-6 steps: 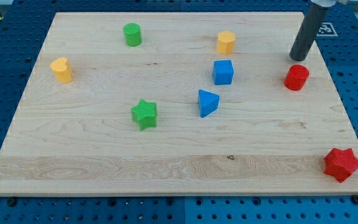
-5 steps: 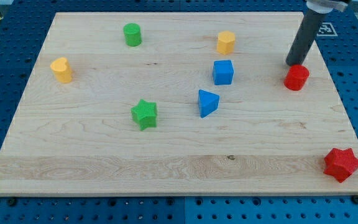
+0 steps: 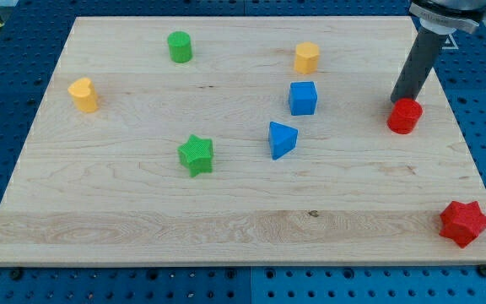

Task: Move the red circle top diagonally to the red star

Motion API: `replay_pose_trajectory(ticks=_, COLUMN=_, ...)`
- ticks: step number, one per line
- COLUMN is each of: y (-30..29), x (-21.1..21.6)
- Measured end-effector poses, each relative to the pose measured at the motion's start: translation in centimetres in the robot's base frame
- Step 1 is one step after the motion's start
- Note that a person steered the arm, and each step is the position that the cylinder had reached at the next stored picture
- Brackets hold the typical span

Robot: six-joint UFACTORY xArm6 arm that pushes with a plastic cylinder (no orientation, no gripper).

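The red circle (image 3: 404, 116) is a short red cylinder near the board's right side. My tip (image 3: 401, 100) stands right at its top edge, touching or nearly touching it, with the dark rod rising up toward the view's top right. The red star (image 3: 464, 223) lies at the board's bottom right corner, well below and a little right of the red circle.
A blue cube (image 3: 303, 98), a blue triangle (image 3: 281, 139) and a yellow hexagon-like block (image 3: 307, 57) sit left of the red circle. A green star (image 3: 197, 155), a green cylinder (image 3: 180, 46) and a yellow heart (image 3: 83, 95) lie further left. The wooden board (image 3: 142, 228) rests on a blue pegboard.
My tip has moved down the view onto the red circle's top edge, and the red circle has shifted slightly down the view.
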State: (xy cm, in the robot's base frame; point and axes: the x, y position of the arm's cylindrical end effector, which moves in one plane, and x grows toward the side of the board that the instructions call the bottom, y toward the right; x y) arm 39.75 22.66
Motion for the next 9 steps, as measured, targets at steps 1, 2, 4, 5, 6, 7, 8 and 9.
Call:
replay_pose_trajectory(ticks=1, y=0.0, x=1.5)
replay_pose_trajectory(ticks=2, y=-1.1, x=2.1)
replay_pose_trajectory(ticks=4, y=-4.1, x=2.7)
replay_pose_trajectory(ticks=5, y=-2.6, x=4.1)
replay_pose_trajectory(ticks=6, y=-2.5, x=4.9)
replay_pose_trajectory(ticks=7, y=-2.3, x=7.0)
replay_pose_trajectory(ticks=8, y=-3.6, x=6.3)
replay_pose_trajectory(ticks=9, y=-3.6, x=3.1)
